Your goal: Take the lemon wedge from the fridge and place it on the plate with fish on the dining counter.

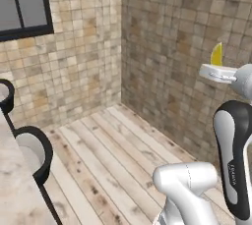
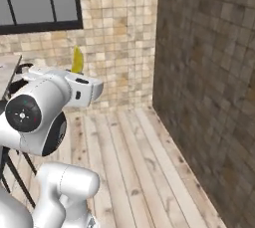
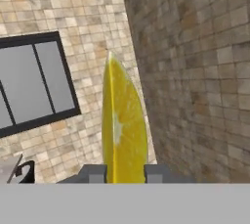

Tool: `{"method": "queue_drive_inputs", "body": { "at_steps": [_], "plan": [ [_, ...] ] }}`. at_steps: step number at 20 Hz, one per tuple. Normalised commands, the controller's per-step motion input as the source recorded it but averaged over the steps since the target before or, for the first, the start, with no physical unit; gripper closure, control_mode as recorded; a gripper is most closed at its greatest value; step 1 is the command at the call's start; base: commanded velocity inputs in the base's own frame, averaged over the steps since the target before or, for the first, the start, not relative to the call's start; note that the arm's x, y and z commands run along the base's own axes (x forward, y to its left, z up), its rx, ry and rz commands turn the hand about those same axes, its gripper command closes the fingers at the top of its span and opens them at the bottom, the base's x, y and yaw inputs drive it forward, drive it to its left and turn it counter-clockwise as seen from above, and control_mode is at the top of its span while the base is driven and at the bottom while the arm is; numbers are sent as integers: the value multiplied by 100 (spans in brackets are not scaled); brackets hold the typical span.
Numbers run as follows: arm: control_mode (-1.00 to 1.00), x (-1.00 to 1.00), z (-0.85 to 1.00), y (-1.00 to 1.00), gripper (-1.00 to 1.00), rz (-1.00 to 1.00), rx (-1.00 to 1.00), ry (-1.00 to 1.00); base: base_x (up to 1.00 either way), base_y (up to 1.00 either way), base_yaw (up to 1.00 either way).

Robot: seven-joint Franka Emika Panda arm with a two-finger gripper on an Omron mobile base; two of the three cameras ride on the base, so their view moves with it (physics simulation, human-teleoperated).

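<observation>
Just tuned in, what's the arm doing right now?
The gripper is shut on the lemon wedge, holding it up in the air with its tip pointing away from the hand. The arm faces a tiled wall corner with a dark-framed window, over a plank floor. An edge of the dining counter shows at the left, with black stools beside it.

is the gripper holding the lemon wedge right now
Yes, in the hand view the lemon wedge stands upright, pinched between the two fingertips of the gripper.
</observation>
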Motion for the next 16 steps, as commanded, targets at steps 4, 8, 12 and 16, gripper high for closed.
{"method": "queue_drive_inputs", "body": {
  "at_steps": [4,8,12,16],
  "plan": [
    [100,0,0,0,100,0,0,0,84,-6,65],
    [100,0,0,0,100,0,0,0,100,-9,59],
    [100,0,0,0,100,0,0,0,100,-26,44],
    [100,0,0,0,100,0,0,0,100,-53,15]
  ]
}}
